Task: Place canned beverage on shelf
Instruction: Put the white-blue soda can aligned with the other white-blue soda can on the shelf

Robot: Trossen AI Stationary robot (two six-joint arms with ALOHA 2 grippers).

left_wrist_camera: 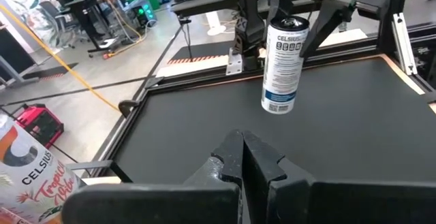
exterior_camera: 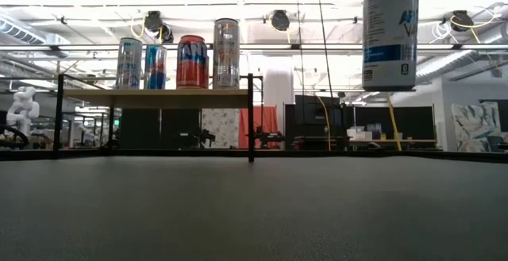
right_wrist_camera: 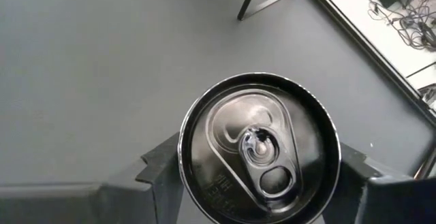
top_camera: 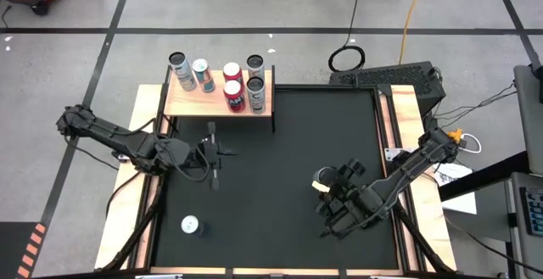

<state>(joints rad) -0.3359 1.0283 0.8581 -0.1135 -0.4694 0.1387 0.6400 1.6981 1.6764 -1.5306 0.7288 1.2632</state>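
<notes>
The shelf (top_camera: pixel 197 101), a pale wood board on a thin black frame, stands at the mat's far left and bears several upright cans (top_camera: pixel 233 95). In the low view these cans (exterior_camera: pixel 192 61) stand in a row on the shelf (exterior_camera: pixel 159 98). My right gripper (top_camera: pixel 327 192) is over the mat's right half, shut on a white canned beverage (left_wrist_camera: pixel 283 64), which shows high in the low view (exterior_camera: pixel 390 31). My left gripper (left_wrist_camera: pixel 242 157) hovers near the shelf's front at the mat's left, shut and with nothing in it. My right gripper (right_wrist_camera: pixel 259 180) pinches the can between its two fingers (right_wrist_camera: pixel 160 168), one on each side of the wall just below the top rim (right_wrist_camera: pixel 187 163). The fingers come slanting down from above. The can hangs nearly upright, lid up, its bottom (left_wrist_camera: pixel 278 107) lifted clear of the mat.
One more can (top_camera: pixel 190 225) stands alone on the black mat near its front left corner. Narrow wooden strips (top_camera: pixel 392 118) edge the mat. A black box and cables lie beyond the far right corner. Bare mat (top_camera: pixel 288 143) lies between the held can and the shelf.
</notes>
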